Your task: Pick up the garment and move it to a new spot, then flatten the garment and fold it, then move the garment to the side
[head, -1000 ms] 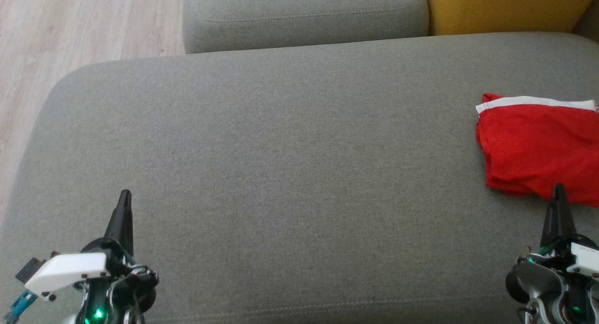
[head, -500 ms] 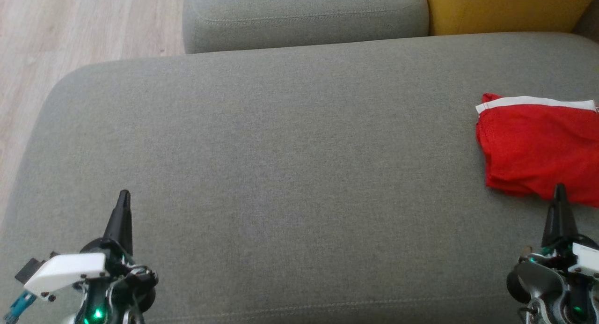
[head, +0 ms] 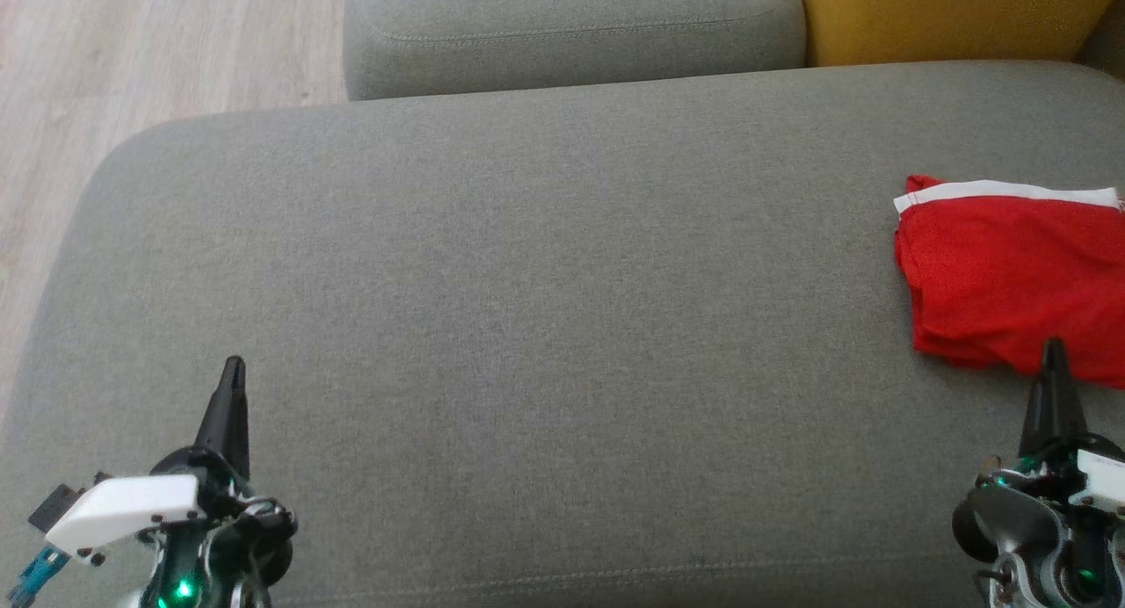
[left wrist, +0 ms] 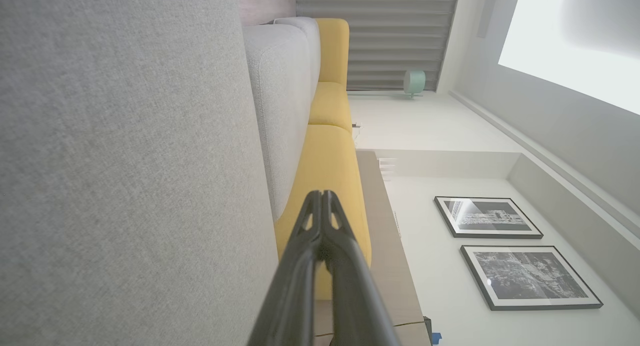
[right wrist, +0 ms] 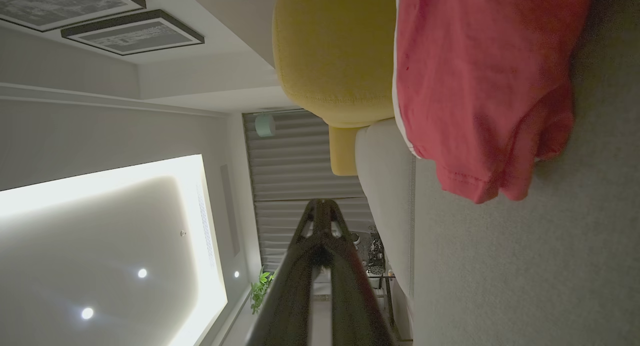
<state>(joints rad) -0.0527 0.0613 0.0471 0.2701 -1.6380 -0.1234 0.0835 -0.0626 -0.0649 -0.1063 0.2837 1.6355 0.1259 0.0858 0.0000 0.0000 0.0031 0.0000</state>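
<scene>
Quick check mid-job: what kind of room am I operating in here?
Most likely a home living room: a broad grey fabric sofa seat with a yellow upholstered section beyond it, a pale wood-plank floor, and black-framed monochrome prints on a white wall.

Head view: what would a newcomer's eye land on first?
The red garment with its white band, lying at the far right of the grey sofa seat. Then the yellow cushion at top right. At the lower corners, both shut, are the left fingers over the seat and the right fingers by the garment's near edge.
</scene>
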